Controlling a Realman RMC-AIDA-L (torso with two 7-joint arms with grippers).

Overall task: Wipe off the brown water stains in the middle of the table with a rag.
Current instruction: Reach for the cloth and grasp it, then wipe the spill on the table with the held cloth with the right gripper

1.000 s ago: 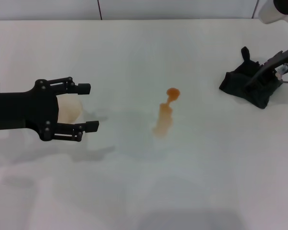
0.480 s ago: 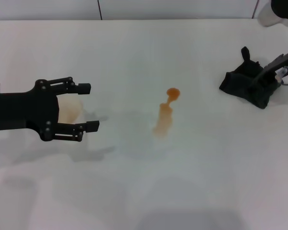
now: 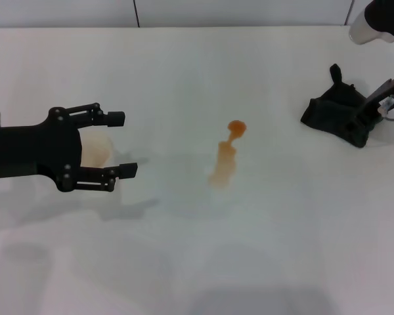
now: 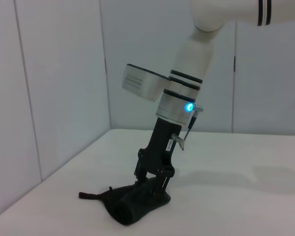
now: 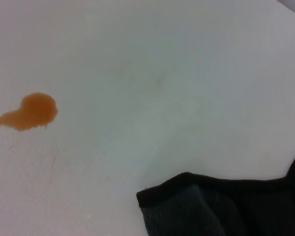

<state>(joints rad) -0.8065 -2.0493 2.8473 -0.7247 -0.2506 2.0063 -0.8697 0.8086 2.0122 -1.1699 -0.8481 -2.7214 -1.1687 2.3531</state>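
The brown water stains [image 3: 225,157] lie as an orange-brown streak with a blob at its far end, mid-table [image 3: 249,249]; the right wrist view shows the blob [image 5: 35,111]. At the far right, the black rag [image 3: 336,111] lies crumpled on the table, also seen in the wrist views [image 4: 132,205] [image 5: 221,209]. My right gripper [image 3: 368,113] comes down onto the rag's right side and touches it [image 4: 155,183]. My left gripper [image 3: 121,144] hovers open at the left, well away from the stains.
A pale cream patch lies flat on the table under the left gripper's fingers. The table's far edge meets a wall panel along the top of the head view.
The right gripper has shifted a little to the right over the rag. The rag, the stains and the left arm have stayed put.
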